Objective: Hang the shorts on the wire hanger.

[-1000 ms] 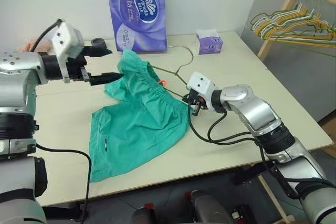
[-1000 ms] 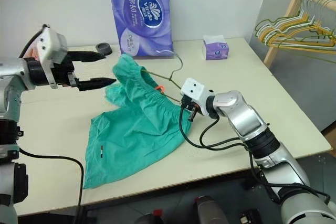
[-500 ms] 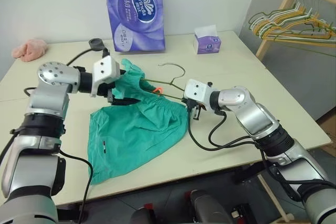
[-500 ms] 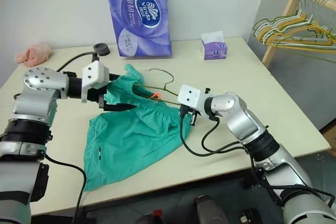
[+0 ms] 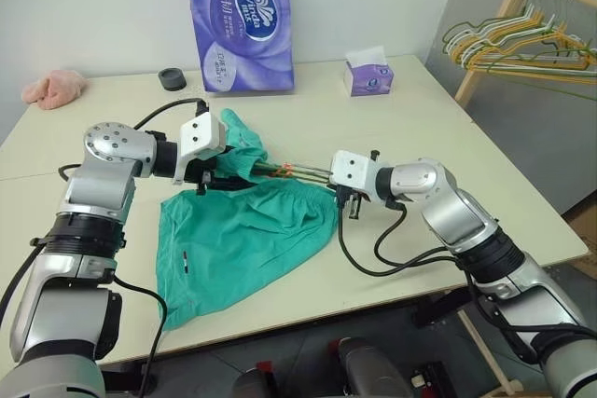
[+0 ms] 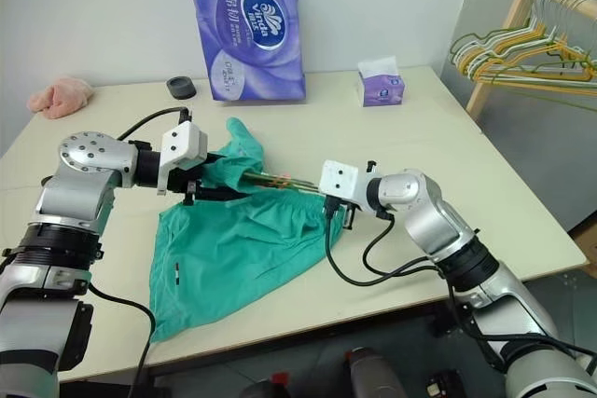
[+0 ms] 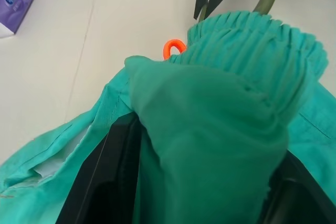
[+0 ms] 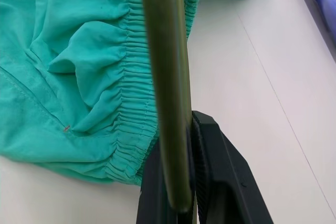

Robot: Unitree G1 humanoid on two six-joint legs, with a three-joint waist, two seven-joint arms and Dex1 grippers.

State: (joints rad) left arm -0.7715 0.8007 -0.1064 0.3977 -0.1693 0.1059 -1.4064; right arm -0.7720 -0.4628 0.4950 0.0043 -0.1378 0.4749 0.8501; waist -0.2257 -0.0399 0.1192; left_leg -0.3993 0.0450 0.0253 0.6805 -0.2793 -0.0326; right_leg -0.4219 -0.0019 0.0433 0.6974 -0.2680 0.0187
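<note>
1. Left eye view: the shorts [image 5: 244, 235] lie spread on the desk [image 5: 392, 137], in front of the purple tissue pack [image 5: 241, 18], with one bunched end lifted off the desk.
2. Left hand [image 5: 216, 174] has that raised bunch of waistband between its fingers; in the left wrist view the teal fabric fills the gap between both black fingers [image 7: 100, 177], but the hand is not yet clamped on the shorts.
3. Right hand [image 5: 347, 200] sits at the shorts' right edge, its fingers pressed together on the wire hanger [image 5: 303, 171].
4. Right wrist view shows the olive wire [image 8: 165, 87] running up from between the closed fingers [image 8: 226, 182], over the gathered waistband.
5. From the right hand the hanger reaches across to the raised bunch of fabric at the left hand; a small orange clip [image 7: 174, 47] shows beside it.
6. Right of the tissue pack stands a small tissue box [image 5: 369, 74]; left of it, a black ring [image 5: 172, 78] and a pink cloth [image 5: 53, 88].
</note>
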